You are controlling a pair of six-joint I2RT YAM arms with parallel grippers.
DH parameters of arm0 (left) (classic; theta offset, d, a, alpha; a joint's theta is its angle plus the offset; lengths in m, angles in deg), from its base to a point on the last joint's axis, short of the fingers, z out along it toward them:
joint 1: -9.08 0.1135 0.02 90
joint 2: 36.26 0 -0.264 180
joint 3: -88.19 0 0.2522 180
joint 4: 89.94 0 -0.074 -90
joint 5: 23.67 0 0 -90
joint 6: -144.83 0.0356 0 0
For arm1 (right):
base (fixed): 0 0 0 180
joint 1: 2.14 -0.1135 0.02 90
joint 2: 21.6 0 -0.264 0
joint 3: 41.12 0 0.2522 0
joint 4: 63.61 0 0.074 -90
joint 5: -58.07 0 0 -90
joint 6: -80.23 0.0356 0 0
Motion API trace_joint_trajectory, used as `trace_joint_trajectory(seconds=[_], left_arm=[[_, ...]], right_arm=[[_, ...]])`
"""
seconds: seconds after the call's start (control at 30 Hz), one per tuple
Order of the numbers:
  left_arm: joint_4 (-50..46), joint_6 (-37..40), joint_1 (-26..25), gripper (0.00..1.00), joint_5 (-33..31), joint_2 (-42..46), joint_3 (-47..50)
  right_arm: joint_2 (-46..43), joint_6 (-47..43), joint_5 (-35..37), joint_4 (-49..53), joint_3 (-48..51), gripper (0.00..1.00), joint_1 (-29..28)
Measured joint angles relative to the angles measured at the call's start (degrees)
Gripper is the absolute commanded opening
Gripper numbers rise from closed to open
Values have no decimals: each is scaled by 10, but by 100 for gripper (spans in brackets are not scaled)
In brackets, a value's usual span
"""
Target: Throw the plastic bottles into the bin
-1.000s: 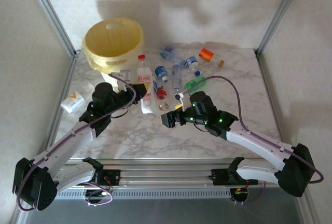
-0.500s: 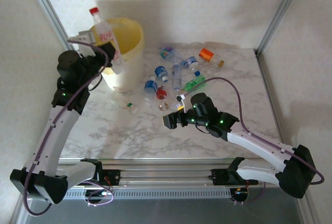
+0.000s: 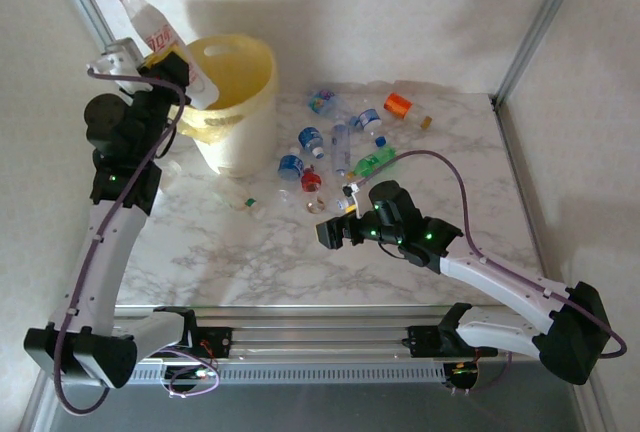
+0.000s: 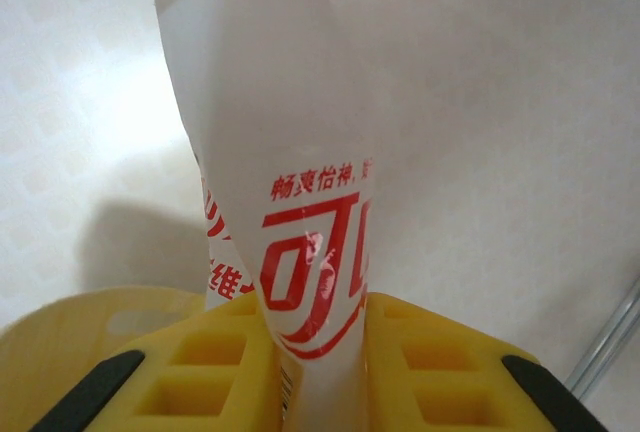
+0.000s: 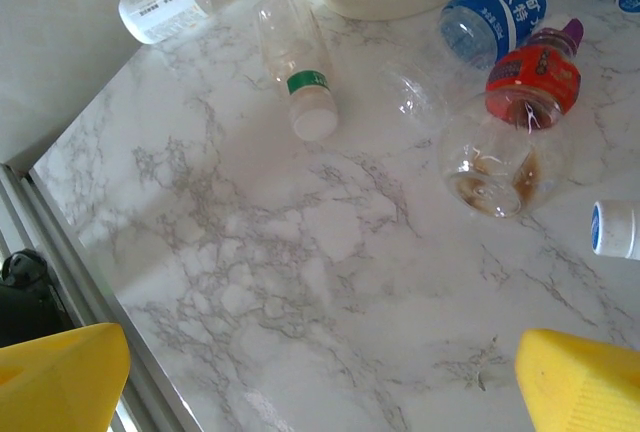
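One bottle [image 3: 150, 27] in left claw [image 3: 172, 67] (red lettering [image 4: 305, 267], wrist view)

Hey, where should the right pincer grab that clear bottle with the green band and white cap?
Take the clear bottle across its body, just behind the green band, coming straight down: it lies flat on its side, with bare marble along both long sides.

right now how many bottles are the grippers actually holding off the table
1. The left gripper is shut on a red-lettered clear bottle, tilted by the rim of the bin. The right gripper is open and empty above the marble table. The bin's contents cannot be seen.
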Motion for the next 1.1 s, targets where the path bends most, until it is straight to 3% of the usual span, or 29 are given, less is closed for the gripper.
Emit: trace_joint_trajectory(seconds=[0.13,0.17,0.27,0.43,0.57,0.73,0.93,1.1], left_arm=[[11,-5,8,27,1,-53,-26],[11,-7,10,32,1,-81,-44],[1,-10,16,74,1,-166,-105],[-48,-21,19,99,3,-256,-161],[-83,-26,19,100,8,-240,-167],[-114,-23,15,100,29,-130,-164],[-102,-12,-16,100,82,88,-71],[-109,-12,-39,100,104,210,61]], right_arm=[[0,0,0,3,2,99,0],[0,0,2,3,2,99,0],[-4,0,4,7,2,99,0],[-19,2,17,18,2,99,3],[-23,40,21,33,2,99,47],[21,117,12,44,1,99,161],[187,200,-36,43,-23,99,266],[290,246,-61,40,-82,99,294]])
